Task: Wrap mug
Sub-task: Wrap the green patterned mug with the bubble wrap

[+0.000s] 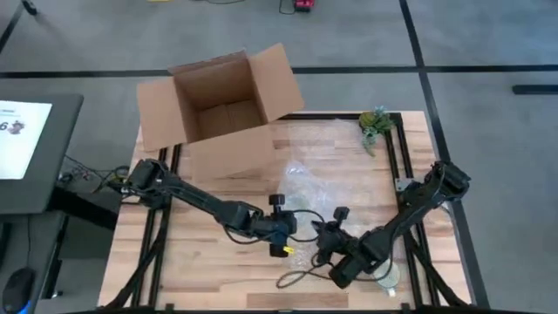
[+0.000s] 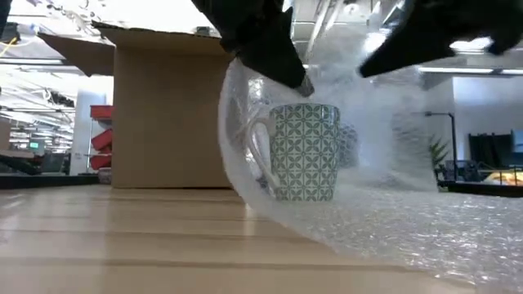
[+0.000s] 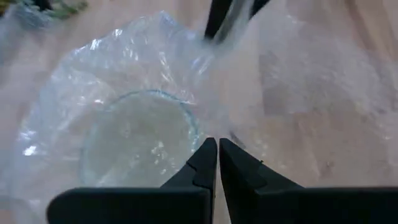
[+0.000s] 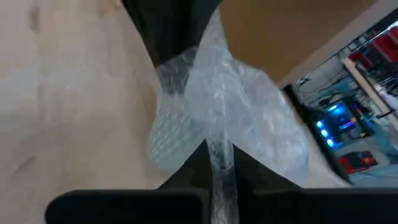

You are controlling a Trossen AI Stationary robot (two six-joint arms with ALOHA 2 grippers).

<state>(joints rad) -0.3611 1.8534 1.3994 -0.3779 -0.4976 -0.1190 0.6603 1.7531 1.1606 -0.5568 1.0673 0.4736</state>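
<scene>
Mug: white ceramic mug with green lattice pattern (image 2: 304,152), upright mid-surface, inside the wrap.
Wrap: clear bubble wrap sheet (image 2: 384,214) curls around it.
Left hand (image 3: 217,163): pinching wrap edge.
Right hand (image 4: 219,163): pinching wrap.
Behind: open brown cardboard box (image 1: 218,109).

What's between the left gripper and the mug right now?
Only bubble wrap. In the left wrist view the left gripper pinches the sheet, which lies draped over the mug; the mug's rim shows through it.
</scene>
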